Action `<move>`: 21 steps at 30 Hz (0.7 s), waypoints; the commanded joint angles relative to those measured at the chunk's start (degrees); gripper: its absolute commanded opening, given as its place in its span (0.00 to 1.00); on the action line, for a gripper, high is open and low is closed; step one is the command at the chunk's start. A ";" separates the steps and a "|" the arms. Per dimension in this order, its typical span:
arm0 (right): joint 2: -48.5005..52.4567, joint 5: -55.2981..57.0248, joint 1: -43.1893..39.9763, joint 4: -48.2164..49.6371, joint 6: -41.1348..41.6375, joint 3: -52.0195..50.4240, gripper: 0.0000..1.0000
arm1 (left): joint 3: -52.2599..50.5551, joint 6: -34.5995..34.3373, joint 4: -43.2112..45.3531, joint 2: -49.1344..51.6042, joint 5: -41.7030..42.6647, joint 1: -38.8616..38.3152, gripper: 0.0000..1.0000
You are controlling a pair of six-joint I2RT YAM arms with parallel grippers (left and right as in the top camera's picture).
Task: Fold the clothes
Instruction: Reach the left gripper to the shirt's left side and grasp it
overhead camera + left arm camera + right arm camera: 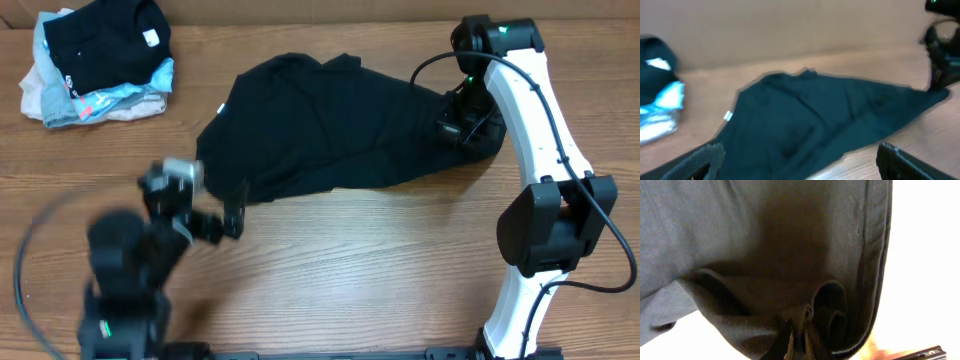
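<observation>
1. Right gripper (799, 341) is closed tightly on a bunched fold at the right end of the large black short-sleeved T-shirt of thin soft fabric (330, 125).
2. Left gripper (226, 216), blurred, has its jaws spread wide and holds nothing, just beside the shirt's lower left edge.
3. The shirt lies wrinkled on the brown wooden table (380, 260).
4. A small pile of folded garments (95, 60), with a black one on top, sits at the far left, apart from the shirt.

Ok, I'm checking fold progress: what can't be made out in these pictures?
- Overhead: left gripper motion-blurred, finger outline unclear.
- Overhead: right gripper dark and hard to make out against the black T-shirt.
- Left wrist: blurred; neck label unreadable.
- Right wrist: T-shirt fills view; its overall shape cut off.
</observation>
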 commanded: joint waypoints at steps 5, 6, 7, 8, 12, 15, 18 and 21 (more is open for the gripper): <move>-0.66 0.52 0.00 0.37 0.15 0.09 0.06 | 19.76 1.01 -2.29 22.08 21.27 0.28 1.00; -0.66 0.50 0.00 0.61 0.17 0.07 0.07 | 21.94 0.11 -2.75 25.11 21.09 0.20 1.00; -0.66 0.50 0.00 0.83 0.20 0.09 0.07 | 23.85 -1.01 -3.67 27.76 20.90 -0.20 1.00; -0.66 0.50 0.00 1.01 0.20 0.09 0.07 | 25.86 -2.05 -5.35 30.60 20.44 -0.83 1.00; -0.66 0.50 0.00 1.22 0.20 0.09 0.08 | 34.16 -2.49 -16.68 42.34 10.29 -6.60 1.00; -0.66 0.50 0.00 1.25 0.20 0.09 0.08 | 37.94 -2.56 -21.38 49.31 -7.43 -12.76 1.00; -0.66 0.50 0.00 1.22 0.17 0.09 0.08 | 38.60 -2.54 -20.85 53.68 -19.50 -17.92 1.00; -0.66 0.50 0.00 1.25 0.20 0.09 0.08 | 38.60 -2.62 -18.84 57.48 -25.66 -20.65 1.00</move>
